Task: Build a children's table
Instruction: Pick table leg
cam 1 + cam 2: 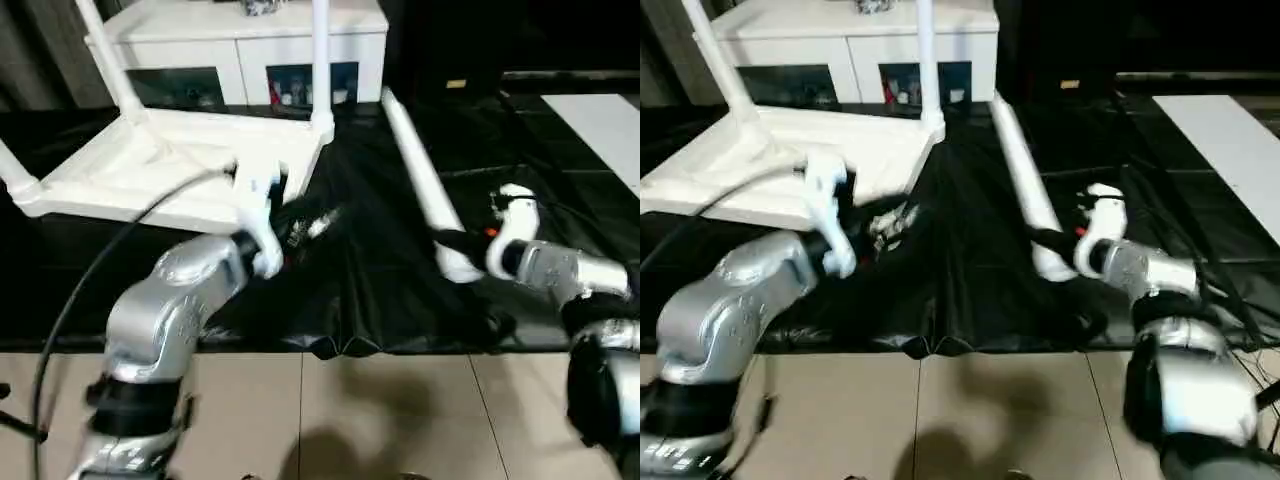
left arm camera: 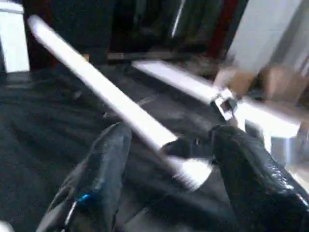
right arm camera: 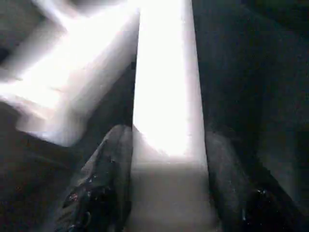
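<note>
Right wrist view puts the loose leg (image 3: 166,96) right between the right gripper (image 3: 166,193)'s two black fingers (image 3: 104,183) — one finger on each side of its thick end, pressed against it, so this gripper holds the leg. The leg is a long white tube, fat at the held end and thinner far away.

From the head, the nearest thing is the pale tile floor (image 1: 400,420). Past it comes the front edge of the black sheet (image 1: 360,290), which is wrinkled and hangs over a little. There is open black sheet between the two grippers, with room to move.

The left gripper (image 2: 166,145) has its fingers spread wide with nothing touching them. Beyond its fingertips lies the same loose leg, slanting away, well apart from them.

Farther back, past the left gripper, sits the tabletop (image 1: 170,165) — white, flat, turned upside down. Three legs stand up from its corners: one (image 1: 110,60) at a far corner, one (image 1: 320,60) at the other far corner, and one (image 1: 15,175) at a near corner. The corner nearest the left gripper has no leg in it.

Farthest away is a white cabinet (image 1: 250,45) with glass doors.
</note>
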